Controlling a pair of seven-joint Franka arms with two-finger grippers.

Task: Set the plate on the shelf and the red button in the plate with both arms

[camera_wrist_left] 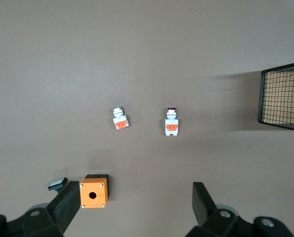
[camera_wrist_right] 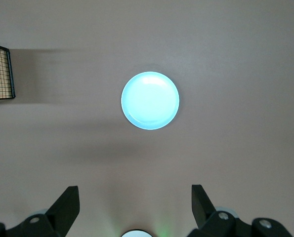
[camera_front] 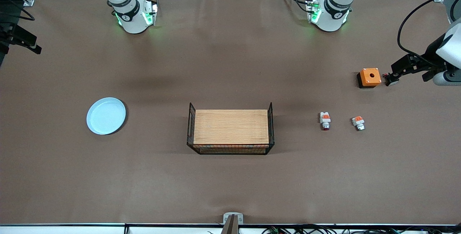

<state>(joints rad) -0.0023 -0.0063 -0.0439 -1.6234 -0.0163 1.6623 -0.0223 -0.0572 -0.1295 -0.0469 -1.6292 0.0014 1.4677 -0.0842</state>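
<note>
The pale blue plate [camera_front: 106,115] lies flat toward the right arm's end of the table and sits mid-frame in the right wrist view [camera_wrist_right: 150,100]. The red button [camera_front: 325,120] lies on its side toward the left arm's end, its red cap pointing to the front camera; it also shows in the left wrist view [camera_wrist_left: 172,122]. My left gripper [camera_front: 410,69] is open and empty, high over the table beside the orange box; in its own view [camera_wrist_left: 137,207] the fingers stand wide apart. My right gripper [camera_front: 21,41] is open and empty, high up [camera_wrist_right: 136,205].
A black wire shelf with a flat wooden board stands mid-table. A similar white-and-orange part without a red cap [camera_front: 358,122] lies beside the red button. An orange square box with a hole [camera_front: 370,77] and a small grey piece [camera_wrist_left: 58,183] lie farther from the front camera.
</note>
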